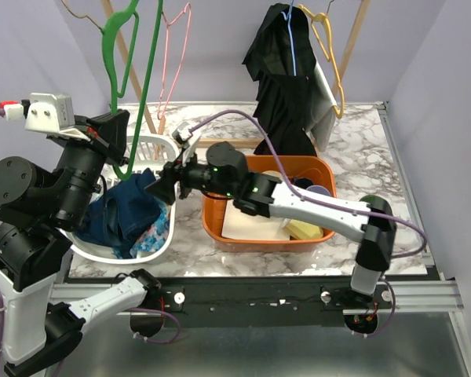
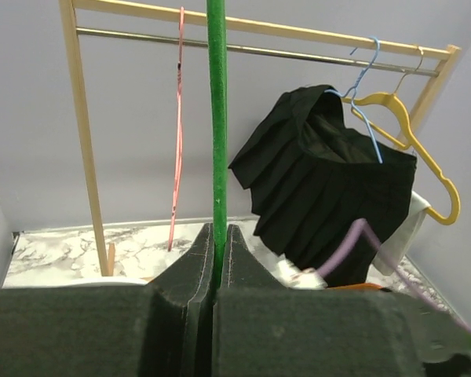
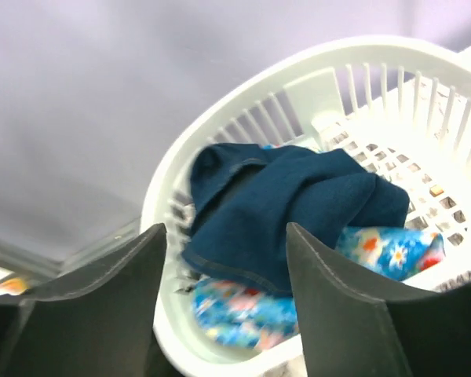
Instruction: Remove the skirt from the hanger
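My right end effector (image 3: 225, 236) stands wide above the blue skirt (image 3: 290, 204), heaped in the white basket (image 3: 243, 102) at near left. Risk: it pinches the floral cloth (image 3: 385, 251) instead. My left end effector (image 2: 218, 239) clamps the green hanger (image 2: 217, 118); a hard tug could twist it loose.

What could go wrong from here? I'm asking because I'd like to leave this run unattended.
The left gripper is shut on the long green plastic hanger, which stands close to the pink wire hanger; swinging it might tangle the two.
The right gripper hangs open right above the dark blue garment in the white slatted plastic basket; closing and lifting could drag it out.
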Tool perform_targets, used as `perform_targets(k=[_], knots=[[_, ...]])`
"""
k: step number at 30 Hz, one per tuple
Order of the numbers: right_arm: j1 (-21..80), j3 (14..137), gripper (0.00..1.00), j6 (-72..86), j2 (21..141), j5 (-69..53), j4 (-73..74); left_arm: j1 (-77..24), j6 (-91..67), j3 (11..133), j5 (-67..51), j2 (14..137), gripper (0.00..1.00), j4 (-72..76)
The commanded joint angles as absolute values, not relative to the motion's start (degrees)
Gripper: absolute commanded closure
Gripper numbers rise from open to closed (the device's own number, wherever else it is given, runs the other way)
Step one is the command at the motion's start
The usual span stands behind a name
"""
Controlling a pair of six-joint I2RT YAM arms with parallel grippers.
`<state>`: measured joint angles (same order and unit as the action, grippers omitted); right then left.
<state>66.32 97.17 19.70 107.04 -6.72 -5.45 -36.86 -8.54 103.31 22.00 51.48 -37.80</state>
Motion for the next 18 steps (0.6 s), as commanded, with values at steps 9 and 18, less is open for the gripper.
perform_targets(k=[9,18], knots=[[66.62,79.99,0.00,19.78,84.03,-5.10,-0.36,-36.83,-13.17,108.73,12.49,54.23,1.00,-51.24],[66.71,76.99,0.00,21.53,73.92,-11.33,6.42,-36.83,-13.71,104.50,15.99,60.37,1.00,-50.89]])
